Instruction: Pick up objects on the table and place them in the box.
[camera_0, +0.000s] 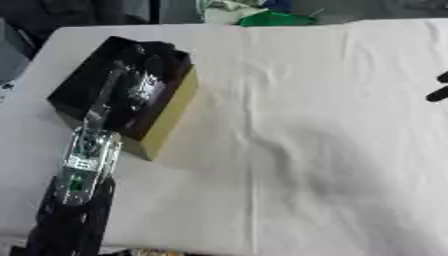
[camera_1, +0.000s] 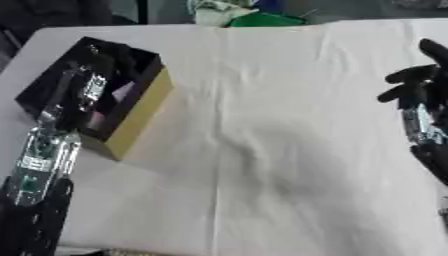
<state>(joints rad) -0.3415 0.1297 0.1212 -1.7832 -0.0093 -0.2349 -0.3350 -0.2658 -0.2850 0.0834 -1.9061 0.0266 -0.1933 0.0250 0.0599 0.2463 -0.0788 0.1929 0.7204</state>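
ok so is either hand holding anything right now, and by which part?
Right hand holds nothing, fingers relaxed over bare cloth. Left hand is down inside the box; whether it grips anything there cannot be told.

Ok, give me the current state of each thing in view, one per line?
Black box with yellow side: open-topped, on the white cloth, left hand reaching inside.
Left hand: inside the box; fingers unclear.
Right hand: above the cloth at the right edge, fingers relaxed, holding nothing.
White tablecloth: wrinkled.
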